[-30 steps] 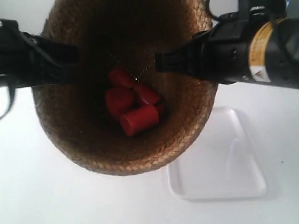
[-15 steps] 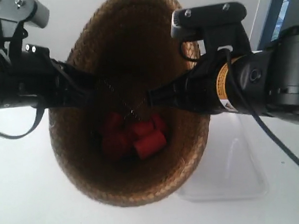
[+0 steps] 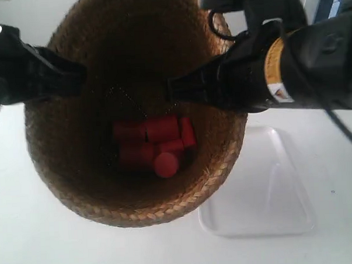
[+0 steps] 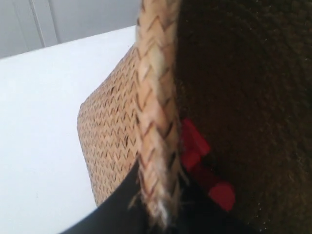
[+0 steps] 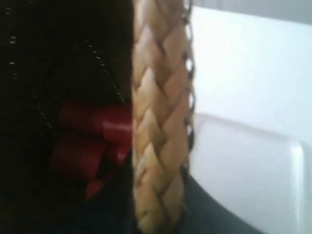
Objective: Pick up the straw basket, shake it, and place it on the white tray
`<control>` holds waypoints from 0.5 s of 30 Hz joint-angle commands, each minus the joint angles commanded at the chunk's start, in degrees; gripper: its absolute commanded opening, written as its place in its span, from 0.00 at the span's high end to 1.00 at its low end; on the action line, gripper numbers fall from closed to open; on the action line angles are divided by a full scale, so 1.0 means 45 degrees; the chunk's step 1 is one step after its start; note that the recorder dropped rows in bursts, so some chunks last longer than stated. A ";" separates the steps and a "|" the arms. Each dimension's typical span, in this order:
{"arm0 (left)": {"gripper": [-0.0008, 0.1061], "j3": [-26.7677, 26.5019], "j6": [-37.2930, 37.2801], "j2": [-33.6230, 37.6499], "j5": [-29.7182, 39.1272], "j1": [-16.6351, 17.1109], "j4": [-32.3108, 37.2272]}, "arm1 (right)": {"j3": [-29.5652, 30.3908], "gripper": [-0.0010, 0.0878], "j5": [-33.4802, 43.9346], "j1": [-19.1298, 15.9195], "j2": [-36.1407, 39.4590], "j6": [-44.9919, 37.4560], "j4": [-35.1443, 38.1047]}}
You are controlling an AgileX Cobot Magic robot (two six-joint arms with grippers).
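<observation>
The straw basket (image 3: 78,171) hangs in the air close to the exterior camera, its dark inside holding several red cylinders (image 3: 153,144). Both arms hold it by the braided rim. My left gripper (image 4: 156,214) is shut on the rim (image 4: 156,122), one black finger outside the woven wall and one inside, near the red cylinders (image 4: 200,161). My right gripper (image 5: 158,214) is shut on the opposite rim (image 5: 158,122) in the same way. The white tray (image 3: 272,192) lies on the white table below and beside the basket, partly hidden by it, and shows as the tray (image 5: 243,175) in the right wrist view.
The white table (image 3: 29,243) spreads under the basket. A pale wall (image 4: 73,19) stands behind. The arm at the exterior view's right (image 3: 302,68) carries a yellow label.
The basket has bobbed down and back up toward the camera over the second and tilted. The red cylinders have rolled and regrouped inside. Both grips on the rim hold.
</observation>
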 joint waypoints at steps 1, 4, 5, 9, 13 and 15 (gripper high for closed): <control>0.99 0.0372 -0.0077 0.0304 -0.0354 0.0096 0.0077 | 0.0198 0.99 -0.0126 -0.0206 0.0324 0.1758 -0.1324; 0.99 0.0821 -0.0714 0.1467 -0.0293 0.0267 -0.0029 | 0.0271 0.99 0.0507 -0.0564 0.1912 0.3723 -0.3189; 0.99 0.0611 -0.1070 0.1417 0.0455 0.0239 -0.0062 | 0.0063 0.99 0.1055 -0.0521 0.1992 0.3149 -0.2239; 0.99 0.0264 -0.0765 0.0010 0.0806 -0.0143 0.0119 | -0.0377 0.99 0.1103 0.0181 0.0481 -0.0356 0.1778; 0.99 0.1159 -0.0756 0.0772 -0.1552 -0.0118 0.0593 | 0.0313 0.99 0.0063 -0.0040 0.1113 0.4153 -0.2819; 0.99 0.1147 -0.0972 0.1371 -0.1443 -0.0118 0.0478 | 0.0341 0.99 0.1003 -0.0185 0.1962 0.4876 -0.3840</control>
